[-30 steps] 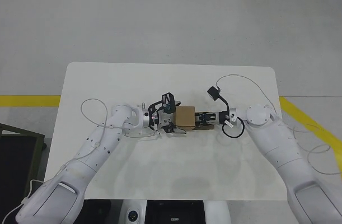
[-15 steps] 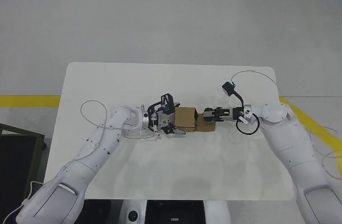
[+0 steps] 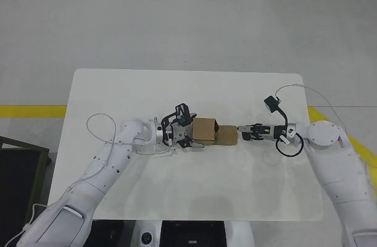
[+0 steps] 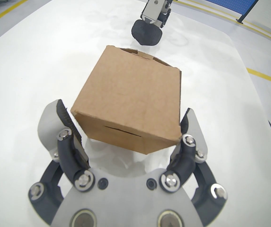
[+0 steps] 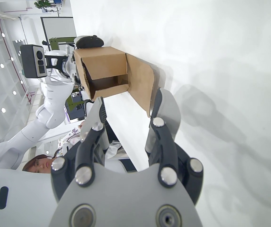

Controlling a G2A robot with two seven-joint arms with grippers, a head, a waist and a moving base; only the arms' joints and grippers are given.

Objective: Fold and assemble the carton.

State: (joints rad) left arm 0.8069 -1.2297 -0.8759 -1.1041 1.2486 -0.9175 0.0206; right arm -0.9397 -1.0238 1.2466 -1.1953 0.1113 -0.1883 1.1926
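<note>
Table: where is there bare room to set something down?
The table is bare along its whole far side, beyond the carton, and at the near edge straight in front of it. The middle is crowded: the left hand is open around the carton and the right hand hangs open just off its flap.

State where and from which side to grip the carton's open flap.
Likely the flap by its free edge, coming from the open end of the carton: it juts low over the table toward the right gripper; the left gripper is open around the closed end.
</note>
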